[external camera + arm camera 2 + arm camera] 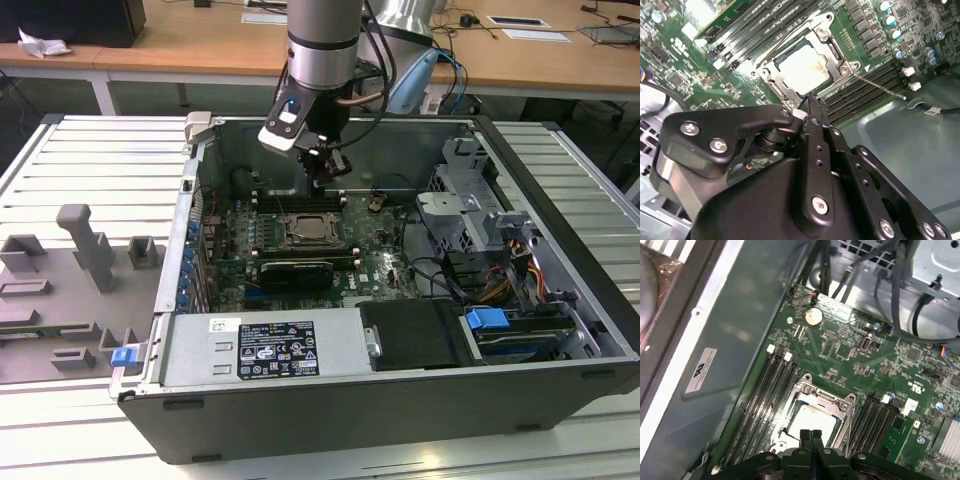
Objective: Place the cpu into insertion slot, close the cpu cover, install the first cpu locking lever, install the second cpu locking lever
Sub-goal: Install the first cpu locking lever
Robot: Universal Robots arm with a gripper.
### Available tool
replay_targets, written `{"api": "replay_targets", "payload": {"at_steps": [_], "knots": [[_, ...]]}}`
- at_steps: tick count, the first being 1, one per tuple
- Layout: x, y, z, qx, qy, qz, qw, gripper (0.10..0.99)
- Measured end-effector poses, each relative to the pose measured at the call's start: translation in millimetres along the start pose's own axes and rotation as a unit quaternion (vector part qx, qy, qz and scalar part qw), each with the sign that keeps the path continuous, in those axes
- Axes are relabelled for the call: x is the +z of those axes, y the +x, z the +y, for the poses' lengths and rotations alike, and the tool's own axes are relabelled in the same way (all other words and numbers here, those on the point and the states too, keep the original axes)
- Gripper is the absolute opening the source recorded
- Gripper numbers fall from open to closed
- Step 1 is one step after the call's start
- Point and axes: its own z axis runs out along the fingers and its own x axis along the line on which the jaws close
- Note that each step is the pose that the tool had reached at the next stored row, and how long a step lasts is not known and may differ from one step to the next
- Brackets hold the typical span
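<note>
You're looking into the open case (560,200), where the gripper (322,178) hangs over the green board (385,255) with its fingers (804,436) pressed together and nothing between them. In both wrist views its body cuts off the near edge of the slot (304,232). The cover (836,54) lies flat, framing the cpu (802,67) seated in that slot. A thin lever (880,85) juts over the memory slots (850,100), and you can tell it is not latched.

Grey cylindrical arm (322,30), black cables (375,50); matte black jaws, silver screw heads (820,205).
</note>
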Motion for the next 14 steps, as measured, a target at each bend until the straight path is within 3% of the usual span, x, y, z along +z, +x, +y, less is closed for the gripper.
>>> {"api": "replay_targets", "payload": {"at_steps": [7, 10, 14], "knots": [[1.2, 0.4, 2.7, -0.034, 0.0007, 0.0014, 0.9994, 0.106], [2.2, 0.9, 4.1, -0.069, 0.0015, 0.0027, 0.9976, 0.106], [2.7, 0.8, 4.7, -0.095, 0.002, 0.0037, 0.9955, 0.106]]}}
